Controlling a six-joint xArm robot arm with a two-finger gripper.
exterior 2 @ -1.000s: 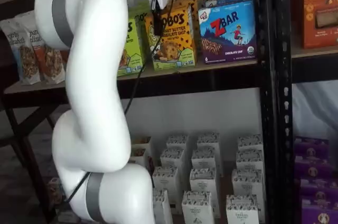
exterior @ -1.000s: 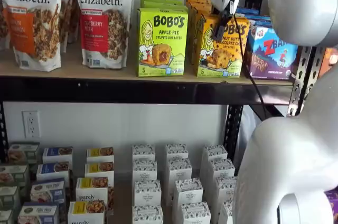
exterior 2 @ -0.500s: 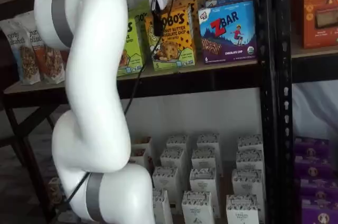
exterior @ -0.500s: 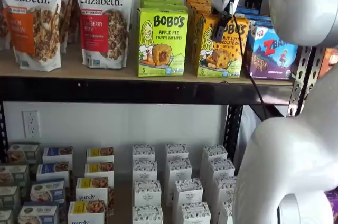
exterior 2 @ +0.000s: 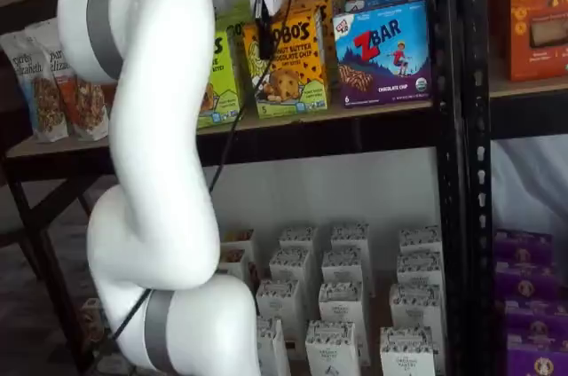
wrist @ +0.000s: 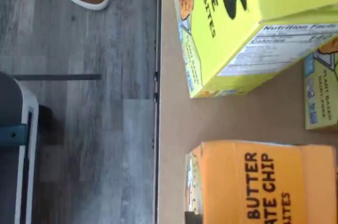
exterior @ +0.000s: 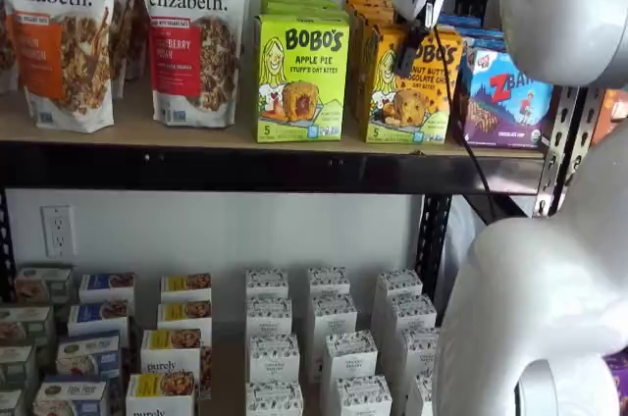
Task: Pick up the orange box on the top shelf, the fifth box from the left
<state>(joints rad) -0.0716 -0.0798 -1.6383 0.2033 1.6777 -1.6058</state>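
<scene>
The orange box (exterior: 417, 92) stands upright at the front of its row on the top shelf (exterior: 147, 129), between a lime-green box and a blue-purple box; both shelf views show it (exterior 2: 291, 70). In the wrist view its orange top flap (wrist: 253, 182) shows close up, at the shelf's front edge. My gripper (exterior: 405, 63) hangs in front of the box's upper part, white body above and black fingers down across the box face. In a shelf view (exterior 2: 264, 48) only one dark finger shows, side-on. No gap between the fingers shows.
A lime-green Apple Pie box (exterior: 301, 78) stands left of the orange box and a Z Bar box (exterior: 505, 94) right of it. Granola bags (exterior: 194, 33) stand further left. Black uprights (exterior 2: 453, 128) frame the bay. White cartons (exterior: 324, 338) fill the right part of the lower shelf.
</scene>
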